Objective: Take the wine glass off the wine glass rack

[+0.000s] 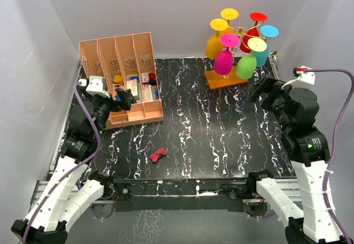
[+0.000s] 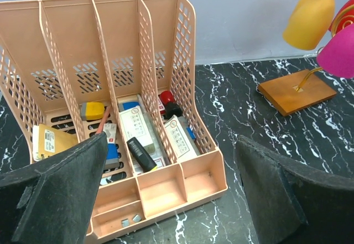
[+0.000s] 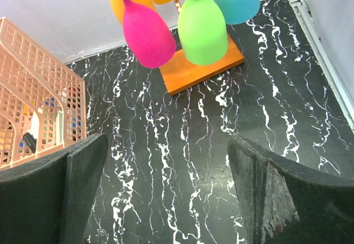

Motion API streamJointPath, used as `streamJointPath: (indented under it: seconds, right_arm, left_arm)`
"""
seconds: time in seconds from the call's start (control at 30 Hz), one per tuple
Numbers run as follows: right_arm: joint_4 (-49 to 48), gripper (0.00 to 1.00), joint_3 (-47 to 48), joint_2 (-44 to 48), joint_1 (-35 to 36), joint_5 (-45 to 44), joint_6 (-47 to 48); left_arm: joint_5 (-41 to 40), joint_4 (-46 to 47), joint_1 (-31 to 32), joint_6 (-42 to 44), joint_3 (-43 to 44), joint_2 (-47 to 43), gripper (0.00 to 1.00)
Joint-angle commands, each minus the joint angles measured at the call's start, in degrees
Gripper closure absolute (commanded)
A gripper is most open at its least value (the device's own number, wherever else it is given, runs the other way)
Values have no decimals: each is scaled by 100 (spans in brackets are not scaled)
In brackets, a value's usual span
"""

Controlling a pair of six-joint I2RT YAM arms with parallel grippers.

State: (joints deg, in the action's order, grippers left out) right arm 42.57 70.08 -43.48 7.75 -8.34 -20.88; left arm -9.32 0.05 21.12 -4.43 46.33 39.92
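Nearest: left claw point(image 2: 171, 139), with two black padded fingers point(image 2: 61, 188) spread wide and holding nothing. It hovers at the left side of the table point(image 1: 210, 139), over the front of the pink file organiser point(image 1: 145, 53).

Item: right claw point(image 3: 166, 139), fingers equally wide apart and empty. It is held above the right side of the table, facing the rack and well apart from it.

Item: table, black with white marble veining.

Item: wine glass rack point(image 1: 221, 81), a gold wire stand on an orange-brown wooden base at the far right of the table.

Load: six coloured wine glasses hang bowl-down, feet uppermost.
- Front: magenta wine glass point(image 1: 224, 61) and green wine glass point(image 1: 246, 66).
- Behind: teal wine glass point(image 1: 261, 53), red wine glass point(image 1: 250, 36) and two orange-yellow ones, partly hidden.
- All are on the rack, and neither claw touches any.

Item: file organiser, four slotted compartments holding small boxes and assorted stationery.

Item: small red object point(image 1: 158, 155), loose on the table near front centre, kind unclear.
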Motion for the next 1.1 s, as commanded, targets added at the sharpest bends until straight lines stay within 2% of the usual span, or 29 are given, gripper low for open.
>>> streamJointPath:
  seconds: [0.0, 0.3, 0.73, 0.93, 1.07]
  right_arm:
    - [-99, 2, 340, 61, -33, -276, 255]
    - [-101, 2, 579, -328, -38, -499, 98]
    - [-231, 2, 2503, -2218, -37, -1467, -85]
    - [-431, 2, 2928, -2857, -270, -1130, -355]
    - [-526, 2, 3102, -3212, -717, -458, -531]
  left_arm:
    - [-99, 277, 43, -264, 243, 23, 3]
    - [203, 413, 86, -320, 215, 33, 3]
    - [341, 532, 187, -341, 146, 17, 3]
    - [397, 565, 272, -364, 121, 24, 3]
    - [405, 575, 304, -375, 103, 33, 3]
